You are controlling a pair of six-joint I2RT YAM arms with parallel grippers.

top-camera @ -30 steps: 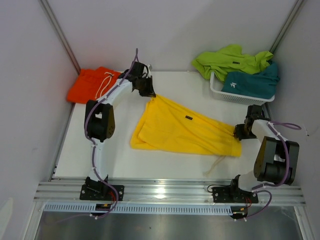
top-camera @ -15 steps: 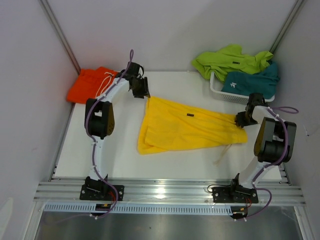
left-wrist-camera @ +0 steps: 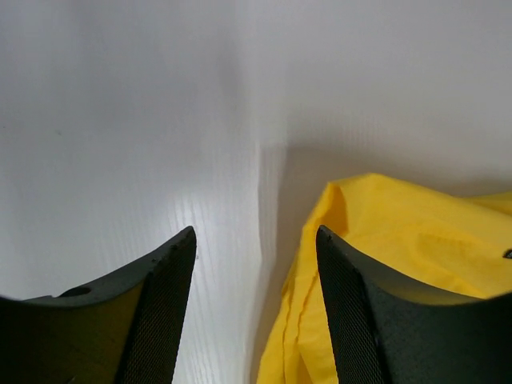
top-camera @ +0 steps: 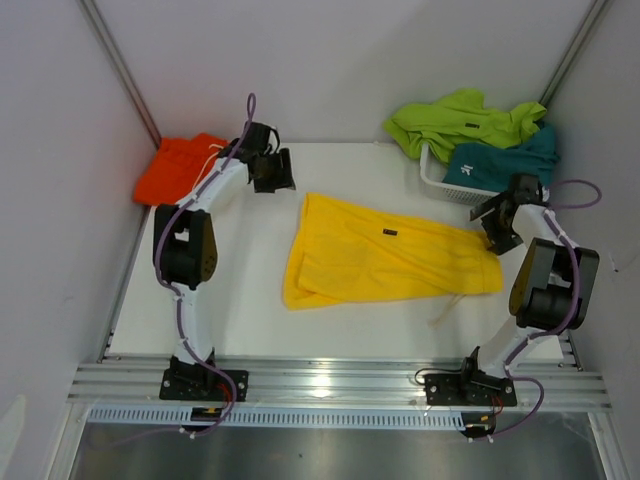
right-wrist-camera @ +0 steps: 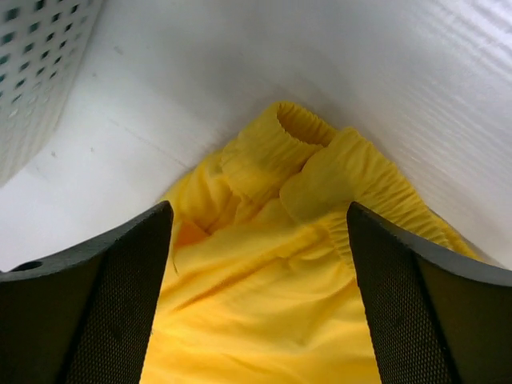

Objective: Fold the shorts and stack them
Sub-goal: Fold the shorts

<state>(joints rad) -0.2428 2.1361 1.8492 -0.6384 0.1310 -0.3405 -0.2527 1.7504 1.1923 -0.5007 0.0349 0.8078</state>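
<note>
Yellow shorts [top-camera: 385,262] lie folded flat on the white table, waistband to the right. My left gripper [top-camera: 278,172] hovers open beyond their far-left corner [left-wrist-camera: 352,208], holding nothing [left-wrist-camera: 254,240]. My right gripper [top-camera: 497,222] stands open over the waistband end [right-wrist-camera: 320,160], nothing between its fingers [right-wrist-camera: 260,220]. Orange shorts [top-camera: 180,168] lie at the far left. Lime green shorts [top-camera: 460,120] and teal shorts [top-camera: 505,165] sit in and over the basket.
A white mesh basket [top-camera: 440,185] stands at the back right, its wall close to my right gripper [right-wrist-camera: 40,72]. A pale drawstring [top-camera: 452,305] trails from the yellow shorts toward the near edge. Walls close in on three sides.
Both grippers opened and let go of the yellow shorts, which dropped flat. The left arm drew back toward the far left; the right arm lifted toward the basket.
</note>
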